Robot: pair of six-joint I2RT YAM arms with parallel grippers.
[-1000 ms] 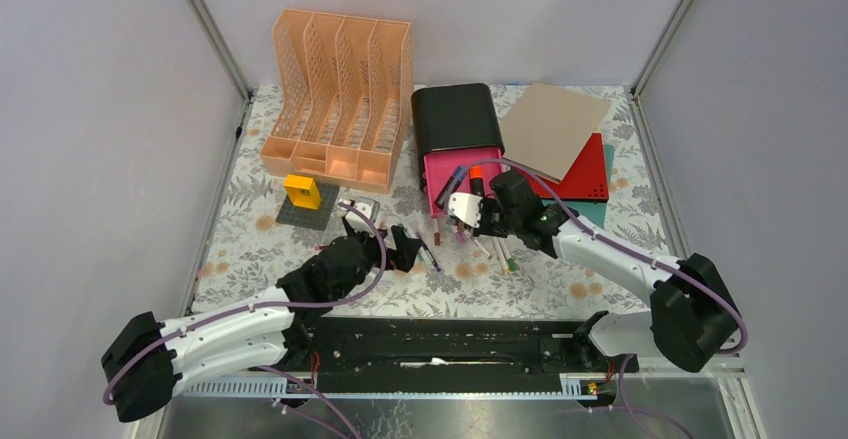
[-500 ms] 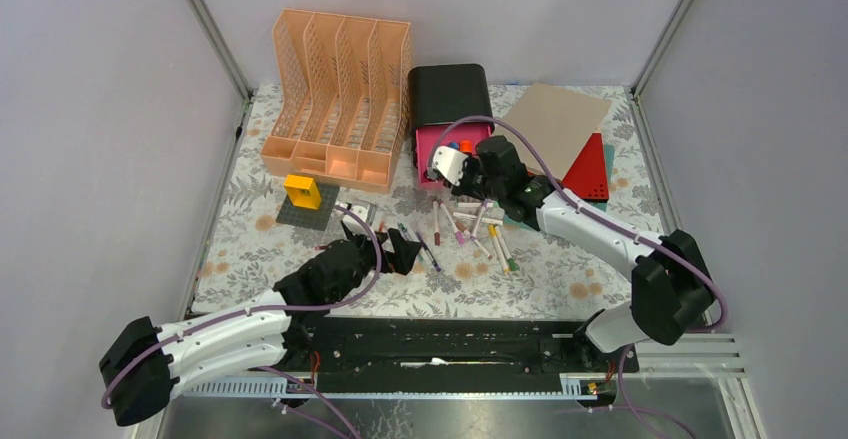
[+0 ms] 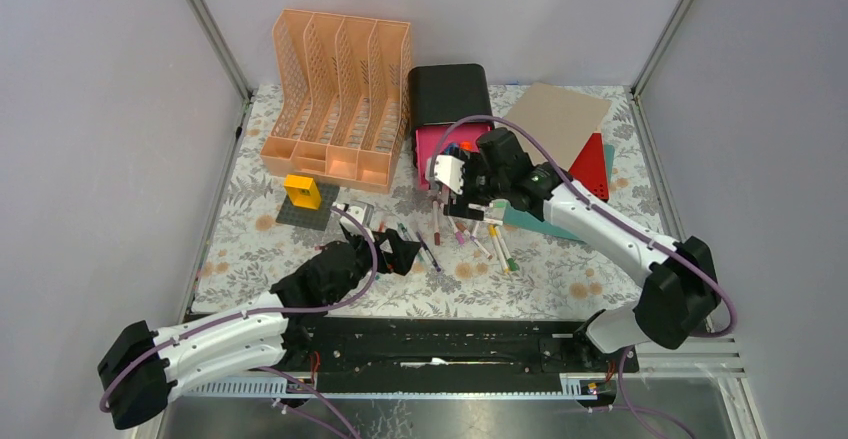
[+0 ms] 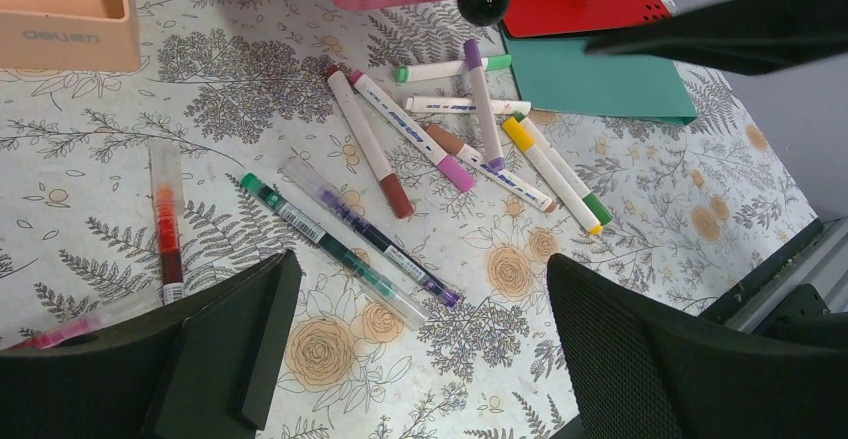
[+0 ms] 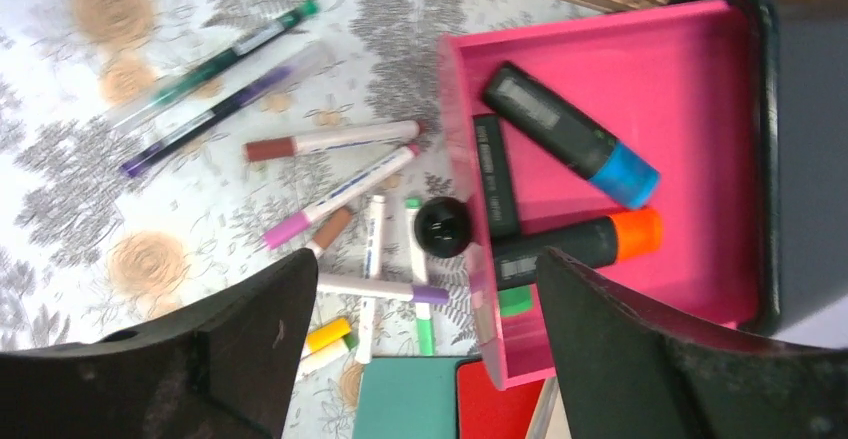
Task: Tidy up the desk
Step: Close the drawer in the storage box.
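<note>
The right tool (image 3: 455, 191) stands wide open and holds nothing; in its wrist view there is only free space between its two fingers (image 5: 230, 359). It hangs above the front edge of the pink drawer (image 5: 600, 89), which is pulled out of the black drawer box (image 3: 450, 94). The drawer's round black knob (image 5: 443, 227) is directly below the tool. Inside the drawer lie black highlighters, one with a blue cap (image 5: 570, 139) and one with an orange cap (image 5: 590, 244).

The left tool (image 3: 395, 254) is also fully open and empty, and it is well above the counter (image 3: 250, 249). Just ahead of it, between its fingers (image 4: 230, 339), a green pen (image 4: 330, 244) and a purple pen (image 4: 375, 234) lie side by side. A red pen (image 4: 167, 224) lies ahead of one finger. Farther ahead, between the two tools, loose markers (image 4: 470, 149) lie scattered, some crossing each other. Beyond them a teal folder (image 4: 600, 84) lies partly under a red folder (image 4: 590, 9).

The counter, with its fern and flower cloth, lies under both tools. An orange file rack (image 3: 340, 89) stands on it, far ahead of the left tool.
</note>
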